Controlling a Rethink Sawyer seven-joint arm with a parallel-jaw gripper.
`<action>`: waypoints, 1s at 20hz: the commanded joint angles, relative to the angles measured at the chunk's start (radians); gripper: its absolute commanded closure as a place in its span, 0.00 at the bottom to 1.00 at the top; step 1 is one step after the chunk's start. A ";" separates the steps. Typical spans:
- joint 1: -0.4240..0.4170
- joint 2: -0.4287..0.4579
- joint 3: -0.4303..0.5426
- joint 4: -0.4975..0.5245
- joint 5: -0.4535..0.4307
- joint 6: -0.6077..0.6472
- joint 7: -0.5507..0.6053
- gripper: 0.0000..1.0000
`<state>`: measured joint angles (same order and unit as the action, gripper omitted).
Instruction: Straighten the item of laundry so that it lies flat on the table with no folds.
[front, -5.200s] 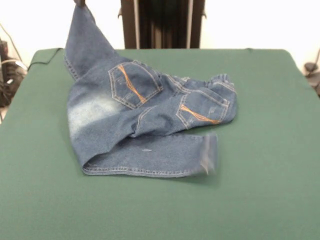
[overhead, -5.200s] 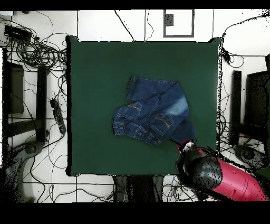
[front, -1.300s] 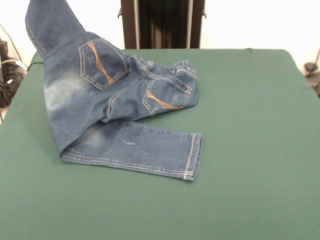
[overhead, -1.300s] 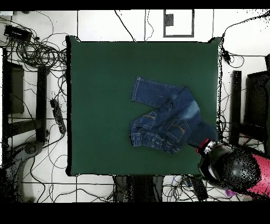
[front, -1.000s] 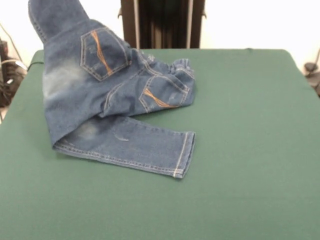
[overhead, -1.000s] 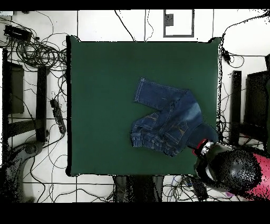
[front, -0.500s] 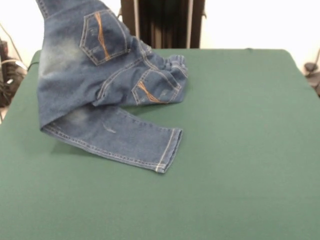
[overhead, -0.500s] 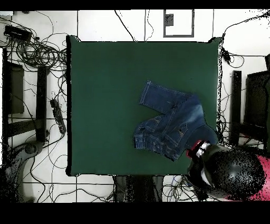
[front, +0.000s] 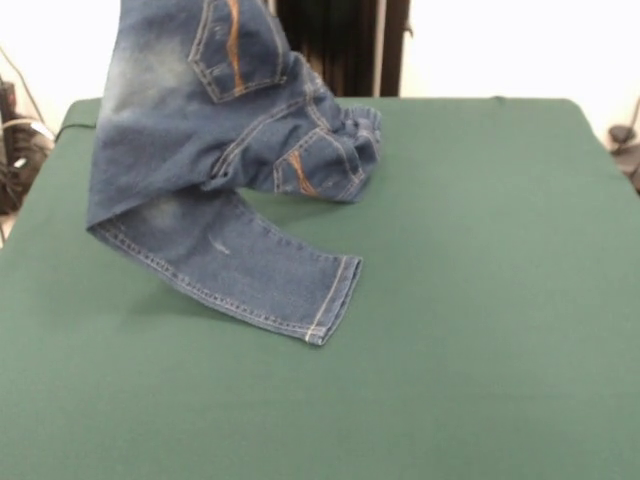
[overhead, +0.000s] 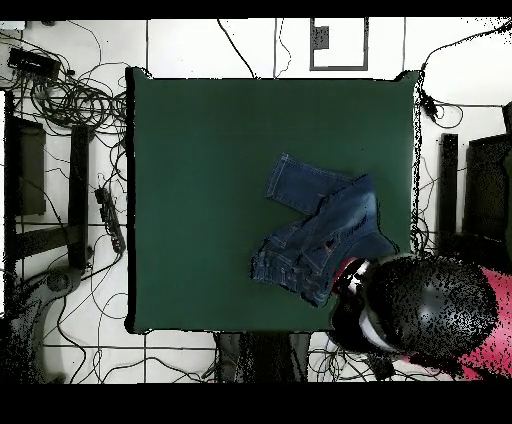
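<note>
The blue denim jeans (front: 215, 170) hang from above at the table's far left in the front view, and their top runs out of the picture. One leg trails down onto the green table (front: 480, 300), its cuff (front: 335, 298) flat. The bunched waistband (front: 345, 145) rests on the cloth. Two back pockets with tan stitching face the camera. In the overhead view the jeans (overhead: 320, 225) lie near the table's (overhead: 200, 200) right edge. The gripper (overhead: 352, 278) holds their lifted end and is mostly hidden under the red and black arm (overhead: 425, 315).
The black pedestal (front: 330, 45) stands behind the table's far edge. In the overhead view, cables (overhead: 70, 95) cover the floor to the left, and black stands (overhead: 45, 200) flank both sides of the table. The jeans lie close to the table's right edge (overhead: 414, 200).
The held end of the jeans has risen and swung towards the table's middle. The trailing leg has been dragged along the cloth. In the overhead view the arm has moved left over the table corner.
</note>
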<state>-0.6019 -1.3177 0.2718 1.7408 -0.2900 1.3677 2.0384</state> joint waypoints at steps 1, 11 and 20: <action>0.157 0.098 0.037 -0.092 0.071 0.033 0.284 1.00; 0.364 0.266 -0.087 -0.173 0.041 -0.153 0.615 1.00; 0.388 0.302 -0.112 -0.210 0.059 -0.165 0.627 1.00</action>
<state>-0.2496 -1.0977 0.1969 1.5628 -0.2616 1.2249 2.4286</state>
